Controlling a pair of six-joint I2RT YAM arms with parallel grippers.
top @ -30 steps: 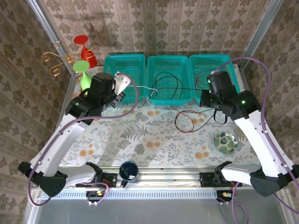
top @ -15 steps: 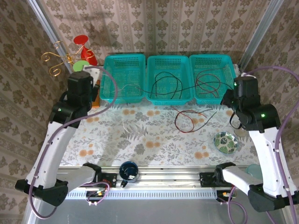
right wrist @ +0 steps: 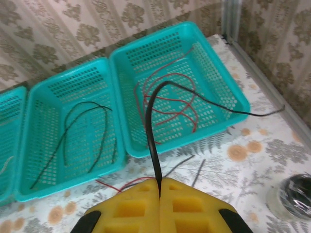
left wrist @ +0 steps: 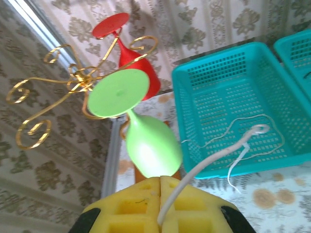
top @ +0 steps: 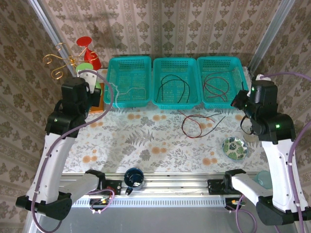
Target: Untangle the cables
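My left gripper (top: 98,92) is shut on a pale white cable (left wrist: 214,155). That cable runs into the left teal basket (left wrist: 194,92), where its thin end lies curled (top: 127,91). My right gripper (top: 242,101) is shut on a black cable (right wrist: 150,126) that arches up over the right basket (right wrist: 233,92) and trails off to the right. A maroon cable (top: 216,85) lies inside that right basket. Another black cable (top: 172,85) lies in the middle basket (top: 175,60). A red and a black cable (top: 197,124) lie looped together on the table in front of the baskets.
A green glass (left wrist: 150,145) stands just ahead of the left fingers, with a red glass (left wrist: 131,53) and a gold wire stand (left wrist: 48,82) behind it. A patterned bowl (top: 234,147) sits at the right. A dark cup (top: 133,177) stands at the near edge.
Both arms have swung outward, the left to the left with the white cable, the right to the right with the black one. The cables no longer cross over the middle basket.
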